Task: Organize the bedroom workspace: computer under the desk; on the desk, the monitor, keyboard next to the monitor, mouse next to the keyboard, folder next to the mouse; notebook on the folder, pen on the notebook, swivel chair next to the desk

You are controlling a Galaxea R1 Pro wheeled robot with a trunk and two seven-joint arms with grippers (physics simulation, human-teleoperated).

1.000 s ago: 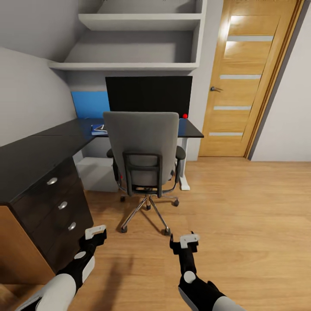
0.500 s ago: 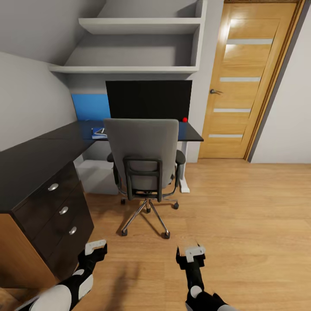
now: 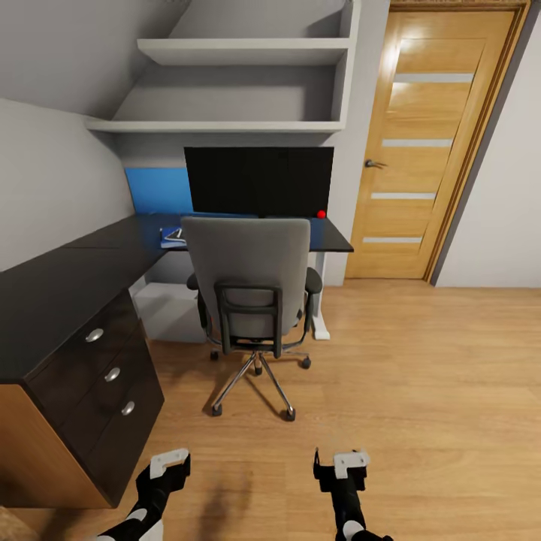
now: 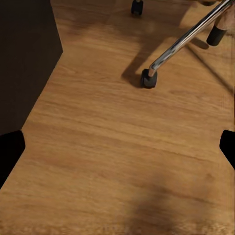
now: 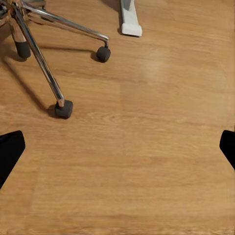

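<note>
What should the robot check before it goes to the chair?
1. Swivel chair in front of the robot, its back facing it: ok.
2. Wooden floor between robot and chair is bare: ok.
3. Left gripper open and holding nothing: ok.
4. Right gripper open and holding nothing: ok.
5. Folder on the chair seat: cannot tell, the backrest hides the seat.
6. Monitor standing on the desk: ok.

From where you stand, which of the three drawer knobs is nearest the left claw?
The bottom knob on the desk: it sits lowest, closest to the left claw. The middle knob and top knob are higher, farther away.
</note>
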